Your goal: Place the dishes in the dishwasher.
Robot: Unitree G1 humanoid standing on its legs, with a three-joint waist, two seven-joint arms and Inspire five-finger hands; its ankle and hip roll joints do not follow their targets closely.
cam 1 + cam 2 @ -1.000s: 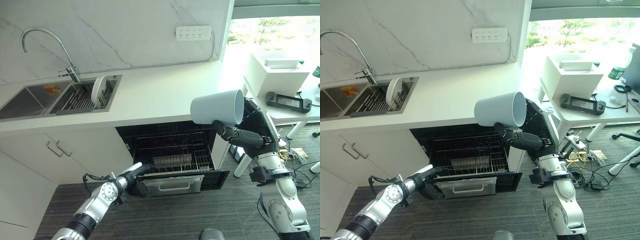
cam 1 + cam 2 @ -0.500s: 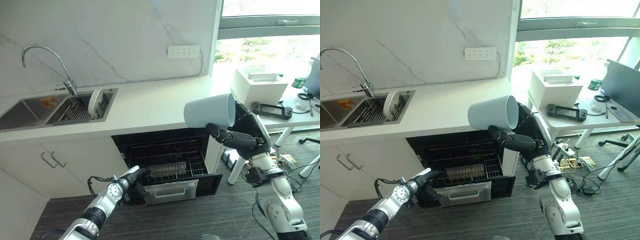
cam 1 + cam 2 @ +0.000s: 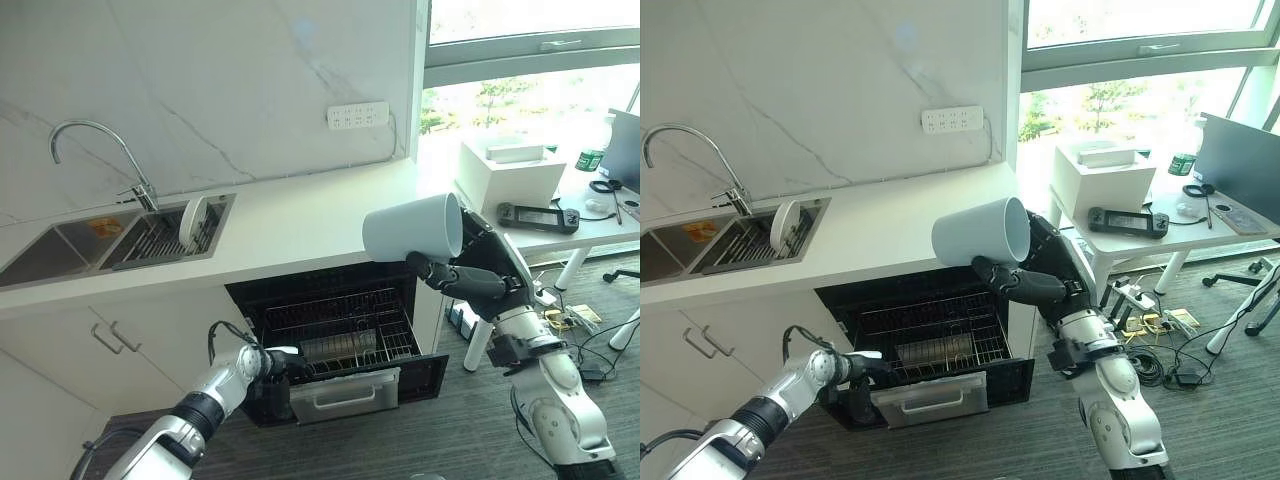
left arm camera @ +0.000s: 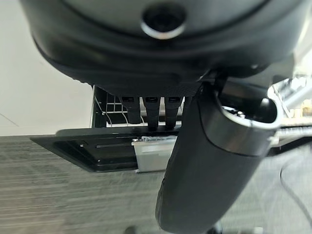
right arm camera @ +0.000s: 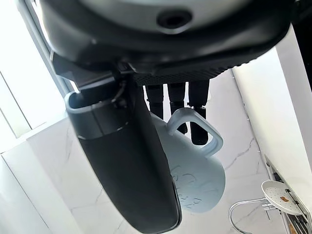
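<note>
My right hand (image 3: 470, 283) is shut on a pale blue mug (image 3: 412, 228), which lies on its side with the mouth turned right. It hangs level with the counter, above the right end of the open dishwasher (image 3: 340, 330). In the right wrist view the fingers (image 5: 187, 105) pass through the mug's (image 5: 200, 180) handle. My left hand (image 3: 276, 362) is low at the left front corner of the pulled-out wire rack (image 3: 930, 335), its straight fingers (image 4: 151, 111) against the rack's edge. A white plate (image 3: 192, 220) stands on edge in the sink's drainer.
The dishwasher's silver front panel (image 3: 345, 392) with its handle juts out over the dark floor. A double sink (image 3: 60, 215) with a tall faucet (image 3: 95, 150) lies at the left. Cabinet doors (image 3: 120, 335) stand left of the dishwasher. A desk (image 3: 590, 225) with a white box (image 3: 510, 170) stands at the right.
The camera has pulled up and back. My left hand has turned at the rack's left front corner. The mug remains held above the dishwasher's right end.
</note>
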